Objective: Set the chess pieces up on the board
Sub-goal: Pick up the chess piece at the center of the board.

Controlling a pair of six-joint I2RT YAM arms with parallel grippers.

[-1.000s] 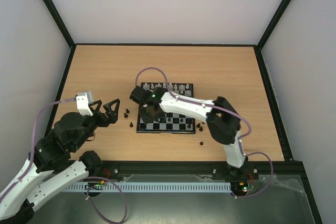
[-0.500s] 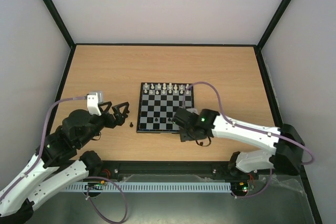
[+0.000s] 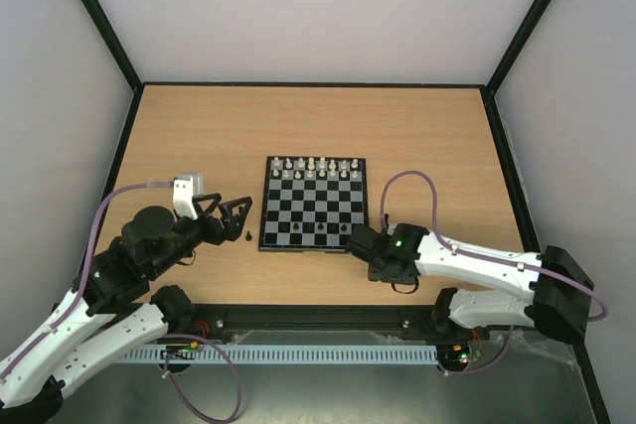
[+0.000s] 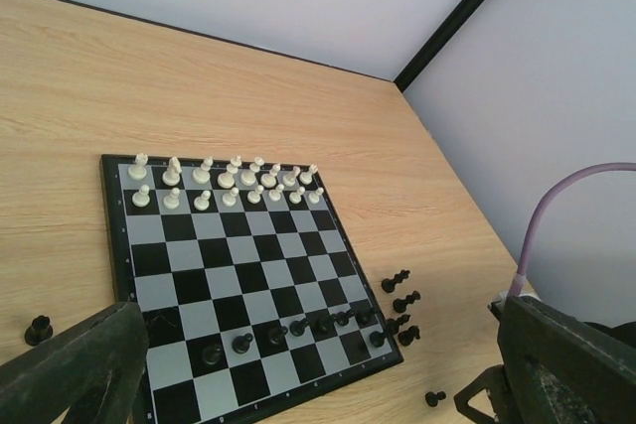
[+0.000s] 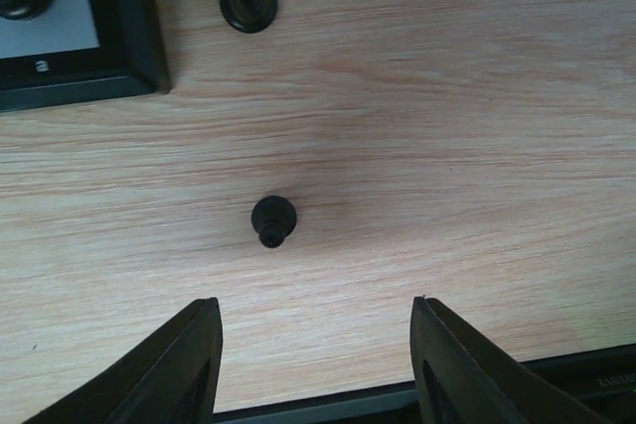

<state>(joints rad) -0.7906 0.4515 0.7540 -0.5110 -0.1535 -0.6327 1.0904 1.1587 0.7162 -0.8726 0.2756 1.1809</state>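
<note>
while the left gripper (image 3: 231, 215) hovers wide apart just left of the board (image 3: 313, 208), the right gripper (image 5: 316, 323) hangs off its near-right corner — fingers apart, empty — above a lone black pawn (image 5: 273, 219) on the table (image 5: 457, 146).

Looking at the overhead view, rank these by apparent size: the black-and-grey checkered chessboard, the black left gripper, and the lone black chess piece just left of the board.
Largest: the black-and-grey checkered chessboard.
Next: the black left gripper.
Smallest: the lone black chess piece.
</note>
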